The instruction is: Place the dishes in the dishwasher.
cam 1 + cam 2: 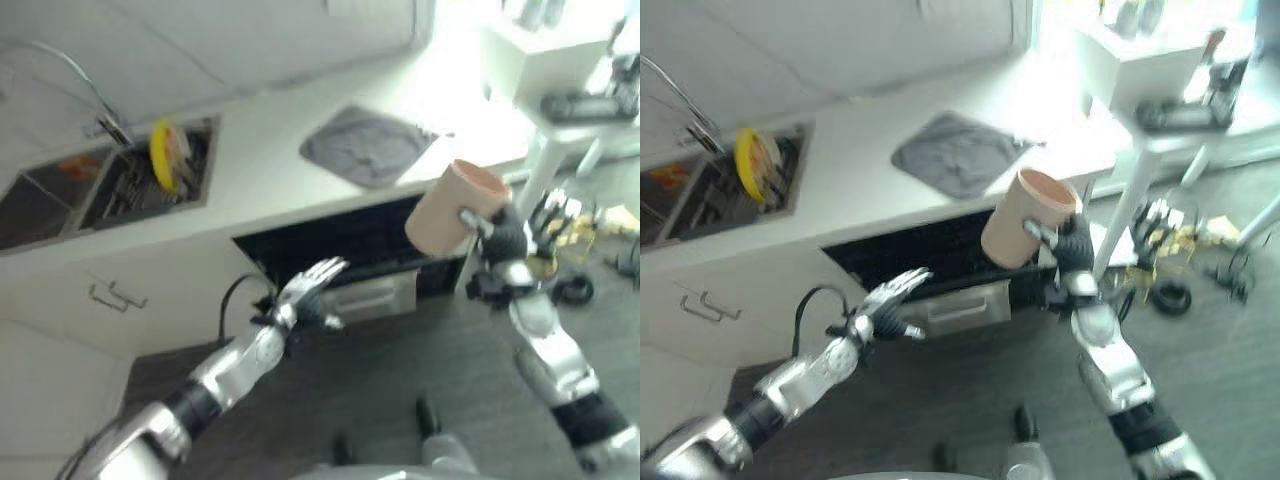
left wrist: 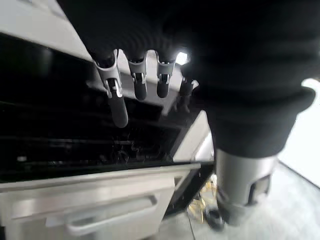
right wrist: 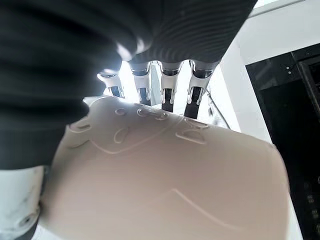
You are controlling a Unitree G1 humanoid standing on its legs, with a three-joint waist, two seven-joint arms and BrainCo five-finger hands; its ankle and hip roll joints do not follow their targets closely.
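Observation:
A tan cup [image 1: 452, 207] hangs in the air in front of the counter, my right hand [image 1: 503, 240] shut round its side. From the right wrist its pale embossed wall [image 3: 170, 180] lies across my fingers [image 3: 196, 90]. Below the counter the dishwasher [image 1: 340, 240] stands as a dark opening, with a silver drawer front and handle [image 2: 110, 217] at its bottom. My left hand [image 1: 305, 290] is open, fingers straight, held just in front of that opening and holding nothing. A yellow plate [image 1: 163, 155] stands on edge in the sink rack [image 1: 130, 185].
A grey drying mat [image 1: 365, 145] lies on the white counter [image 1: 260, 150]. A faucet [image 1: 95, 95] arches over the sink. A white side table [image 1: 560, 100] stands to the right, with cables and small clutter [image 1: 590, 250] on the dark floor.

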